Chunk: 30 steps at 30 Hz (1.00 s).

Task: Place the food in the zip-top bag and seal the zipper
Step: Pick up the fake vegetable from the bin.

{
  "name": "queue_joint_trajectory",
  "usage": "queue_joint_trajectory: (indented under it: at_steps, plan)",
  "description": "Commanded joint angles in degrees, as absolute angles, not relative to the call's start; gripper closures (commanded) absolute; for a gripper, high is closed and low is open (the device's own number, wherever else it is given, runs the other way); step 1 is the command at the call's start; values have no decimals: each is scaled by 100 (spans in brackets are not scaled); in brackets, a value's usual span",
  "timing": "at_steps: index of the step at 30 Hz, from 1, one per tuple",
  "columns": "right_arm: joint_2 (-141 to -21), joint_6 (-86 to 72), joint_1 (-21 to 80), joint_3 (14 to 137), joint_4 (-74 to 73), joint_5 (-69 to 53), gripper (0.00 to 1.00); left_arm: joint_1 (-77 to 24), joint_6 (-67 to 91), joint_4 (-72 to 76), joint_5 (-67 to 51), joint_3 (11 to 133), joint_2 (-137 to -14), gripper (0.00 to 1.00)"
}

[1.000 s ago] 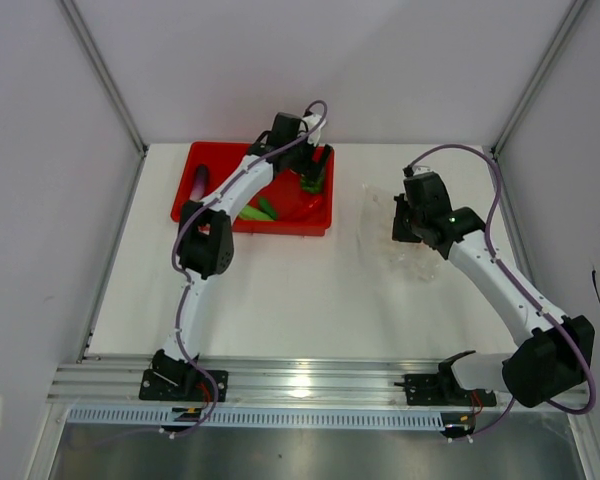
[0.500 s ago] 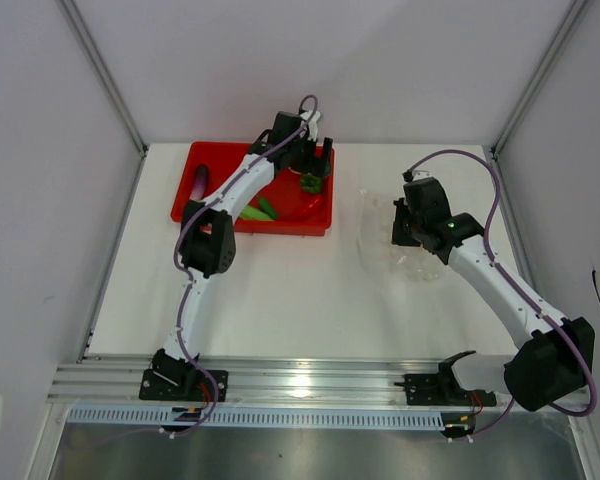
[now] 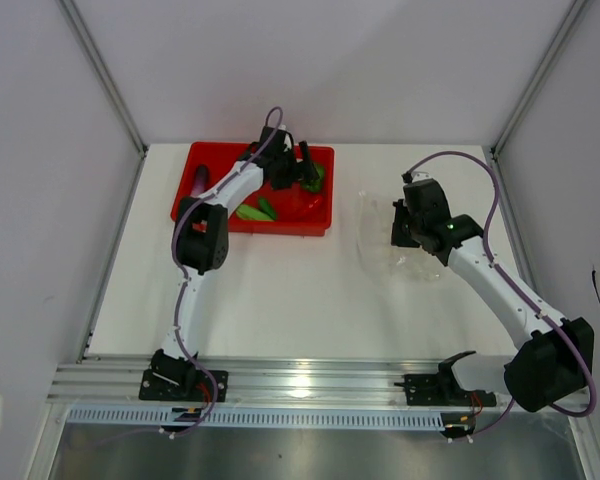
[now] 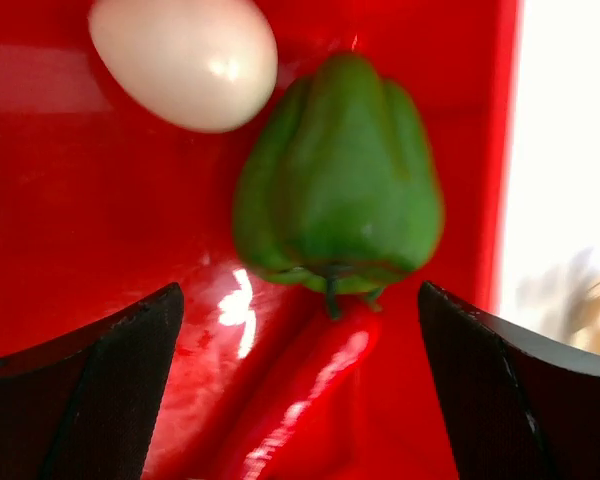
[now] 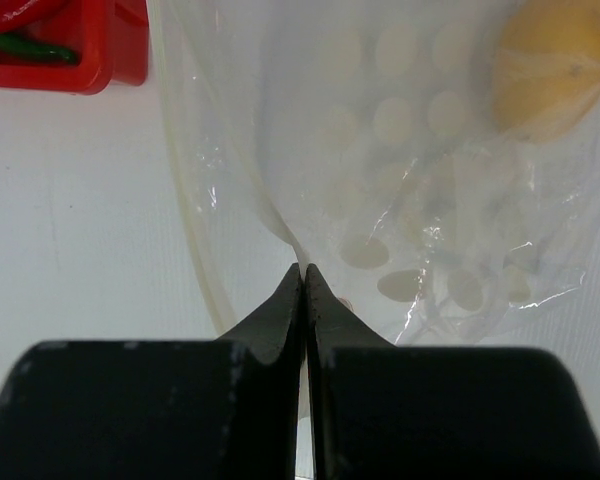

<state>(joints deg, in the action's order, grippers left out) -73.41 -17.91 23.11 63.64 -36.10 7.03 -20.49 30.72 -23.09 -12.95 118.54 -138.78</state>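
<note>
At upper centre, over the red tray (image 3: 202,214), left gripper (image 4: 298,300) spreads its fingers astride the green pepper (image 4: 335,190), apparently to grab it, while right gripper (image 5: 303,280) pinches the bag (image 5: 400,180) edge, lemon (image 5: 553,62) inside, likely holding it ready.

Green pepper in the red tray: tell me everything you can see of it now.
The green pepper is a glossy, plastic-looking toy with rounded lobes and a short stem facing the left wrist camera. It lies on its side in the red tray, near one wall. Its stem end meets the red chili; the white ball sits beside it, contact unclear. The open left gripper points at it without touching.
</note>
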Motion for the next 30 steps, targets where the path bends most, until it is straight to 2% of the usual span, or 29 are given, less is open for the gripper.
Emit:
queue_joint_trajectory:
  at_steps: [1, 9, 23, 30]
  plan:
    - [-7146, -1775, 2294, 6399, -3498, 712, 100, -2092, 4197, -2513, -802, 12603, -13843, 1]
    - [-7049, -1784, 2294, 6407, -3498, 703, 100, -2013, 5702, -2047, -1414, 12050, -13877, 0]
    - [-6943, -1802, 2294, 6302, -3401, 694, 100, -2109, 7285, -2505, -458, 11558, -13562, 0]
    - [-6961, -1793, 2303, 6275, -3357, 694, 100, -2171, 8050, -1513, -238, 11127, -13509, 0]
